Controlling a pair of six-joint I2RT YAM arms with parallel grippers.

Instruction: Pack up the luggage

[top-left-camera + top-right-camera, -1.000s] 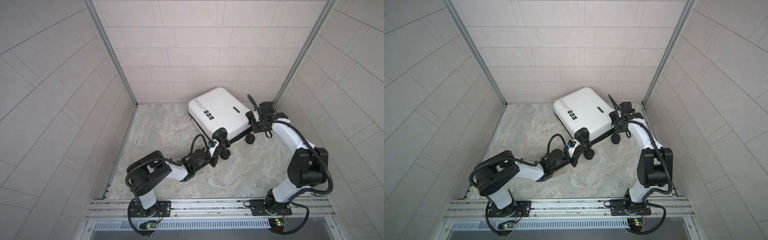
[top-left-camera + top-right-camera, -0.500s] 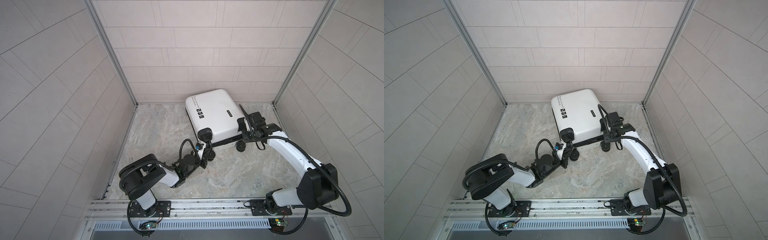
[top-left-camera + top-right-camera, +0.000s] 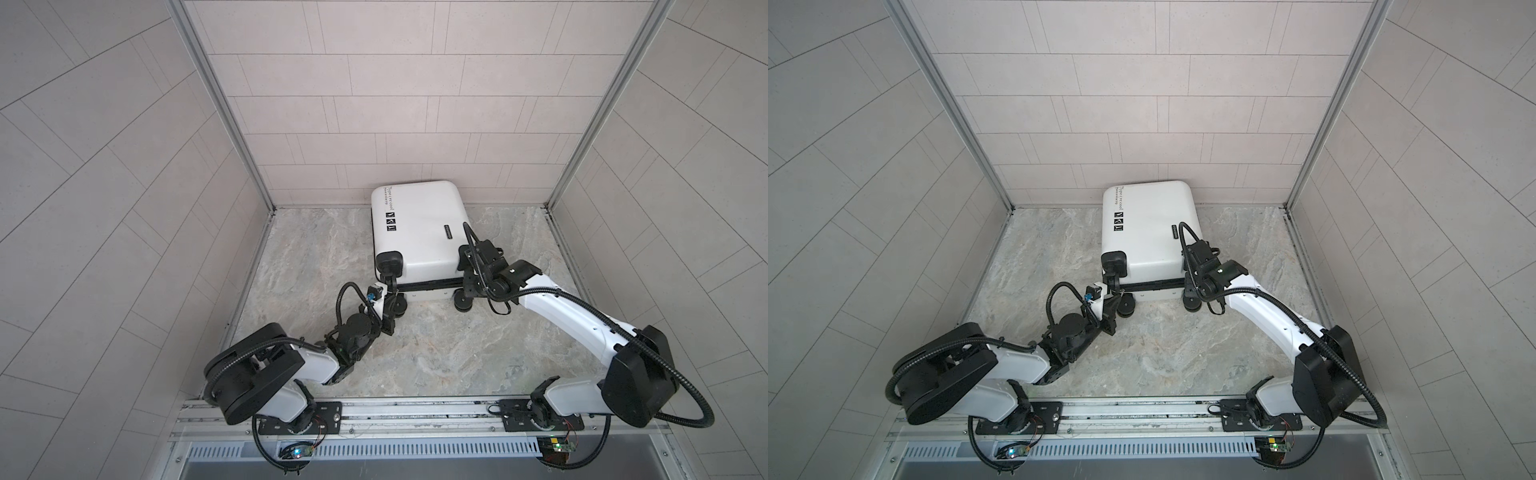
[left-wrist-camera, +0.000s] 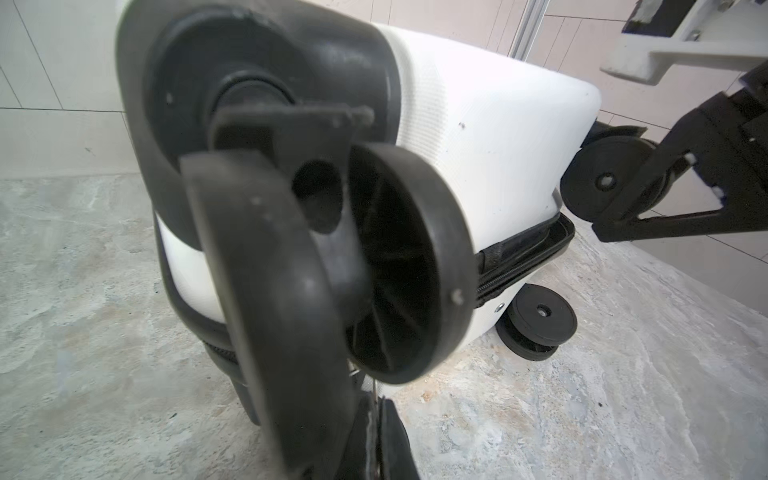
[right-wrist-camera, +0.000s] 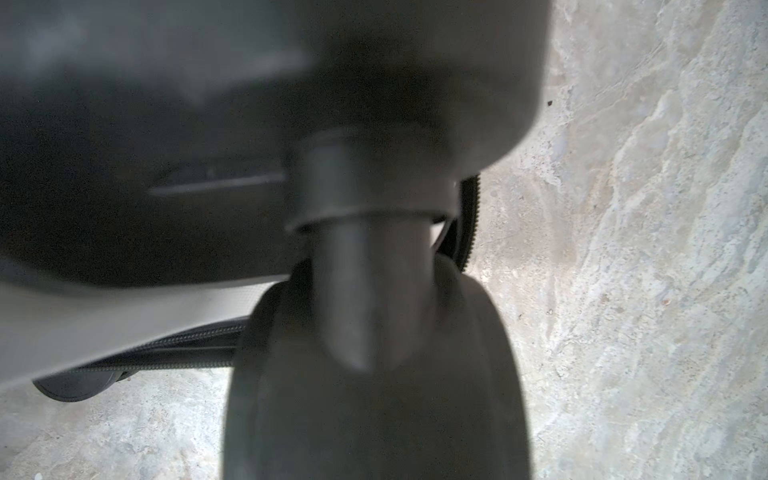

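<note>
Luggage [image 3: 419,232] lies flat; our left gripper [image 4: 376,411] is pinched shut (beside a wheel [image 4: 407,266]); whether our right gripper [image 3: 468,279] grips, we cannot tell.

pale tiled walls [image 3: 395,104], grey marbled floor [image 3: 436,353].

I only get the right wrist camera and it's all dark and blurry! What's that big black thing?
Observer: A wheel on white luggage; the right tool is right up against it.
Child: Is the luggage standing up?
Observer: No, it lies flat by the back wall, lettering facing up.
Child: Where's the other arm?
Observer: The left tool is shut, right by the wheels at the other near corner.
</note>
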